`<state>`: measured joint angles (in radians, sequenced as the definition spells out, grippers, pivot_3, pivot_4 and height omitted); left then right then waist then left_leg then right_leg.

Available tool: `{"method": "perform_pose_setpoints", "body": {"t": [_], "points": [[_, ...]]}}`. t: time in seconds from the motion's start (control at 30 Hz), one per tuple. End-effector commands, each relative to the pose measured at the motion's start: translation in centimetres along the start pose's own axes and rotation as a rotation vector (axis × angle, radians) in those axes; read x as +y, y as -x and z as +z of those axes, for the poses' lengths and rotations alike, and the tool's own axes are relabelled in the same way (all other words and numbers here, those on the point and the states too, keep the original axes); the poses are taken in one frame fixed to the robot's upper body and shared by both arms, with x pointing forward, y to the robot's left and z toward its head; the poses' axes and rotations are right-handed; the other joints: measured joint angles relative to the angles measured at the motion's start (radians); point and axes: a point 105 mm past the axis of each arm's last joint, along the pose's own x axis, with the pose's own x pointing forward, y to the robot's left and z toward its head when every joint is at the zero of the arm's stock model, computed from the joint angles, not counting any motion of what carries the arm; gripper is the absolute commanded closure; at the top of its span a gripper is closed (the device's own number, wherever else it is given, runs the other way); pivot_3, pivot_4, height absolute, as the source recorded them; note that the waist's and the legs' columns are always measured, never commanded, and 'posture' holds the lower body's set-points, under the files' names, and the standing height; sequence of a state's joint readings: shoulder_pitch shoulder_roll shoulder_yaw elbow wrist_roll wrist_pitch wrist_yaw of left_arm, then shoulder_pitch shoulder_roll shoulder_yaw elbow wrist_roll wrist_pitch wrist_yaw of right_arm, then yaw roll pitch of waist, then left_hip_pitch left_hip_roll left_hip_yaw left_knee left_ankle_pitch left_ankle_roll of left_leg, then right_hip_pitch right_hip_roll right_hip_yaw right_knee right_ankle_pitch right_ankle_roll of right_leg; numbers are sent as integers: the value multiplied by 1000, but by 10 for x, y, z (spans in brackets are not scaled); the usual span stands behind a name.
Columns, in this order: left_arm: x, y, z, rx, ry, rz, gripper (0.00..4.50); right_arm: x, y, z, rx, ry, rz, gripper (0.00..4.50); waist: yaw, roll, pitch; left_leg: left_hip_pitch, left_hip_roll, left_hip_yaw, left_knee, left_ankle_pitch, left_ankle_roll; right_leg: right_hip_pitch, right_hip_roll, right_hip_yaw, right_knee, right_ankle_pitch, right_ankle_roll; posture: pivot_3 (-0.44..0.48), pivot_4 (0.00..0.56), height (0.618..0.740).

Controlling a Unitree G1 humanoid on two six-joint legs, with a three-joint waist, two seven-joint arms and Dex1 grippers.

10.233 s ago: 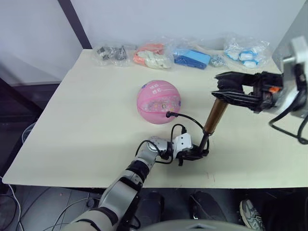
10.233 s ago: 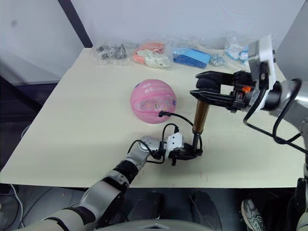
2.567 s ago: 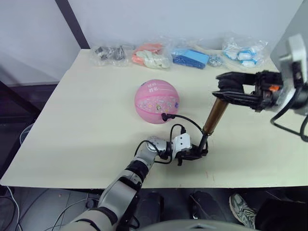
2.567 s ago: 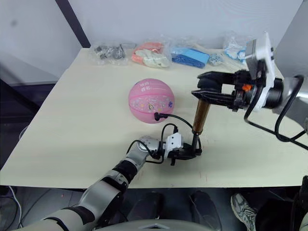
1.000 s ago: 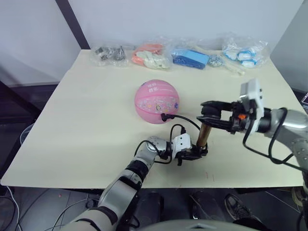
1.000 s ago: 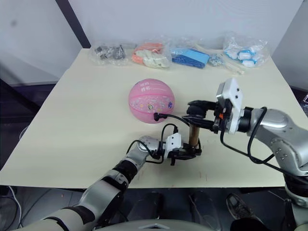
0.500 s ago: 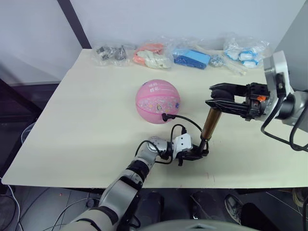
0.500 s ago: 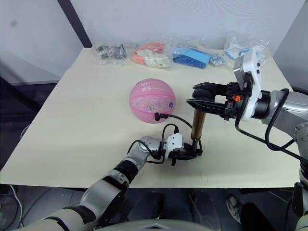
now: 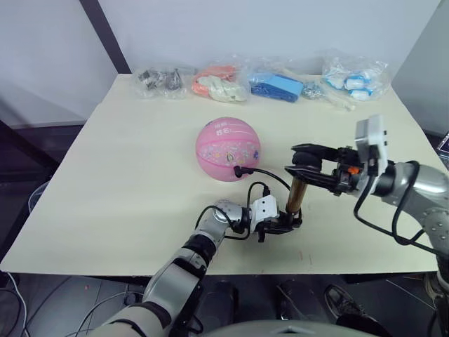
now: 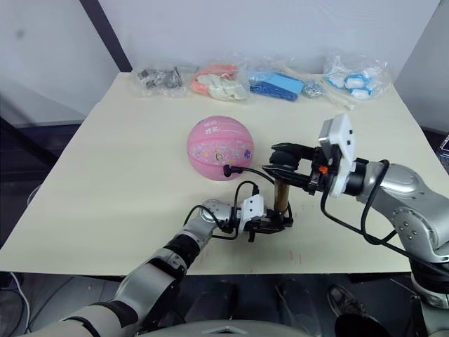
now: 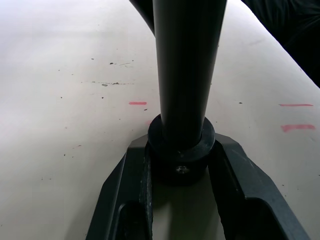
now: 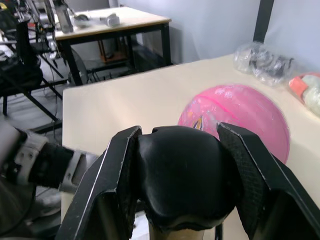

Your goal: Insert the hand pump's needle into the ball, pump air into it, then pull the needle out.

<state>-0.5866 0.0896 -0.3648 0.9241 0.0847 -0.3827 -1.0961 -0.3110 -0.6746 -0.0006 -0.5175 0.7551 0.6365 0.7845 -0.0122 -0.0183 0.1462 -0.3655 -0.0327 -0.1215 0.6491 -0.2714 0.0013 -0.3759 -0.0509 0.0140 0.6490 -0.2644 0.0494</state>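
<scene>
Low in the frame's centre, the left claw [image 9: 286, 225] is clamped on the black base cap of the hand pump [image 9: 295, 194], standing on the worktop [image 9: 126, 161]; if that hold slips, the cylinder could tip and drag the hose. Just above, the right claw [image 9: 303, 160] is closed around the T-handle, so an off-axis stroke might bind it. Further up, the needle [image 9: 237, 168] seems seated in the ball [image 9: 228, 149], though it's too small to confirm, and a tug could roll the ball and work it loose.
</scene>
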Motion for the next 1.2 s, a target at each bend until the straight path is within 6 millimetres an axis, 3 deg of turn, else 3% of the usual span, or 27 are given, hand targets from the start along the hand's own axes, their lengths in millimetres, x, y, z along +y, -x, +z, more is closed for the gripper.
{"method": "perform_pose_setpoints", "body": {"t": [0.03, 0.23, 0.4, 0.63, 0.77, 1.2], "points": [[-16, 5, -34, 121, 85, -31, 3388, 11, -8, -45, 96, -73, 46, 2571, 0, 0, 0, 0, 0, 0, 0, 0, 0, 0, 0, 0, 0, 0, 0, 0, 150, 740], [-16, 6, -33, 119, 87, -30, 3388, 13, -11, -70, 121, -79, 30, 2571, -1, -1, -1, 2, 0, 1, 0, 0, 0, 1, 0, 1, 0, 0, 1, 0, 150, 740], [-15, 5, -33, 121, 86, -30, 3388, 10, -9, -73, 123, -64, 15, 2571, -1, 0, -1, 2, 0, 1, 0, 0, 0, 1, 1, 1, 0, 0, 0, 0, 150, 740], [-15, 6, -34, 124, 85, -31, 3388, 6, 4, -33, 83, 30, 28, 2571, -1, 0, -1, 1, 0, 1, 0, 0, 0, 1, 0, 2, 0, 1, -1, 0, 150, 740], [-16, 6, -35, 126, 87, -34, 3388, -4, 16, 11, 46, 107, 12, 2571, -1, 3, 2, -1, 0, 1, 0, 0, 0, -1, 0, 2, 0, 1, -1, 0, 150, 740], [-17, 5, -35, 131, 82, -42, 3388, -11, 36, 104, -90, 161, 6, 2571, 2, 5, 8, -4, 0, 0, 1, 0, 0, -2, -1, 0, -1, 2, -1, 0, 150, 740]]}}
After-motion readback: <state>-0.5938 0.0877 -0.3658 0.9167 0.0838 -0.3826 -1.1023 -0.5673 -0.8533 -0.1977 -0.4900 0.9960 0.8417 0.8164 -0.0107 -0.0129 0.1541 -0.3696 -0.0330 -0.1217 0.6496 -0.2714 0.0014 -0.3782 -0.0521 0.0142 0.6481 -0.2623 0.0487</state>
